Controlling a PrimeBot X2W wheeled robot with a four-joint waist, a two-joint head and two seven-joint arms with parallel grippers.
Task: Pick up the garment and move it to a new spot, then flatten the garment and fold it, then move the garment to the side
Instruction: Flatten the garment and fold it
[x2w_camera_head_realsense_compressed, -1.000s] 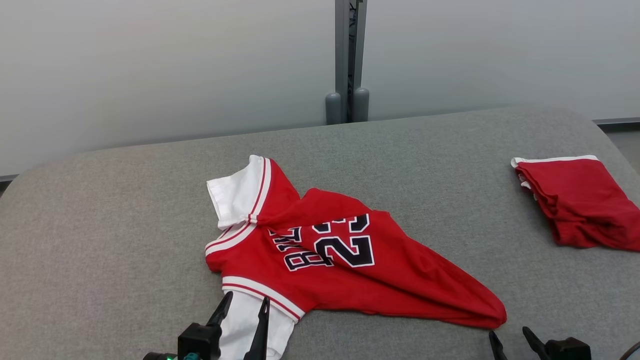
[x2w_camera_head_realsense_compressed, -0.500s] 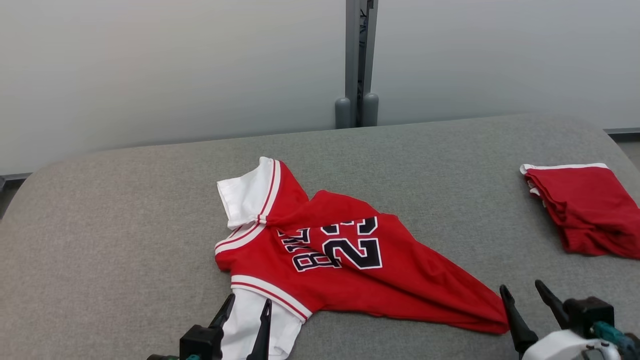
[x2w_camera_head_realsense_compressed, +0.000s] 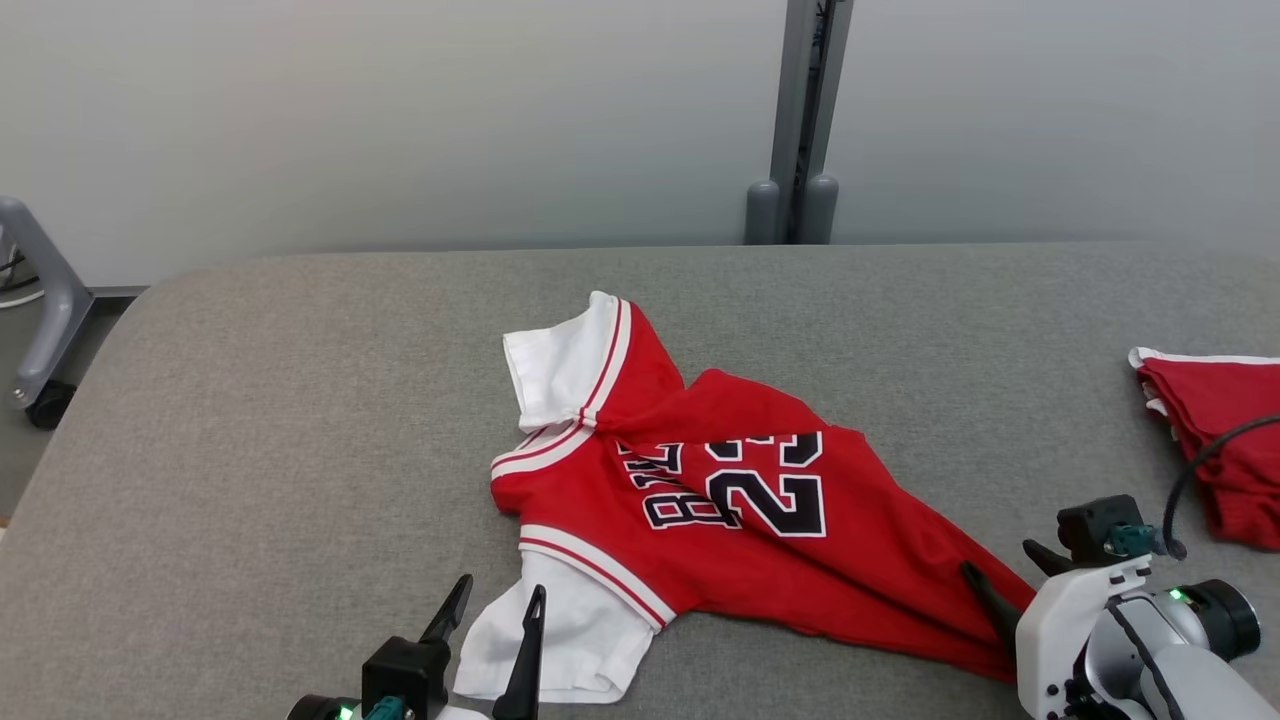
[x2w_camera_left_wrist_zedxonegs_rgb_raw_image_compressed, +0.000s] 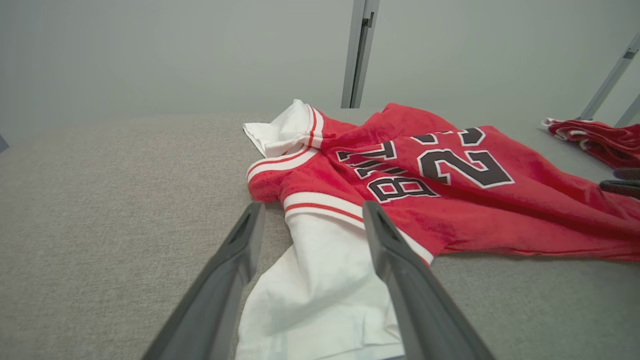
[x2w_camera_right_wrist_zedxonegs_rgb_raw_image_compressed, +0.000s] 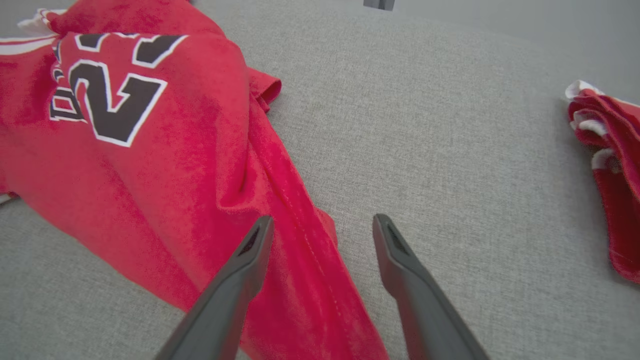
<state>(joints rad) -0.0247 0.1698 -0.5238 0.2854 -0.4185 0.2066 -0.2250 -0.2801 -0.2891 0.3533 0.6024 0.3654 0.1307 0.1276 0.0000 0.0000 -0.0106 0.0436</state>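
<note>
The garment (x2w_camera_head_realsense_compressed: 740, 520) is a red jersey with white sleeves and a black "23", lying crumpled on the grey padded table (x2w_camera_head_realsense_compressed: 300, 400). My left gripper (x2w_camera_head_realsense_compressed: 500, 588) stands open at the near edge, its fingers straddling the near white sleeve (x2w_camera_left_wrist_zedxonegs_rgb_raw_image_compressed: 320, 280) without gripping it. My right gripper (x2w_camera_head_realsense_compressed: 1000, 558) is open over the jersey's narrow hem end at the right. In the right wrist view the right gripper (x2w_camera_right_wrist_zedxonegs_rgb_raw_image_compressed: 322, 220) has one finger over the red cloth (x2w_camera_right_wrist_zedxonegs_rgb_raw_image_compressed: 150, 175) and the other over bare table. Neither gripper holds anything.
A second red garment (x2w_camera_head_realsense_compressed: 1220, 440), folded, lies at the table's right edge. A grey post (x2w_camera_head_realsense_compressed: 800, 120) rises behind the table against a pale wall. A grey frame leg with a caster (x2w_camera_head_realsense_compressed: 40, 330) stands off the left end.
The head camera has turned, shifting the whole picture right. My right gripper has come forward from the bottom edge to the jersey's hem end. The left gripper has moved a little left, and the jersey stays mostly put.
</note>
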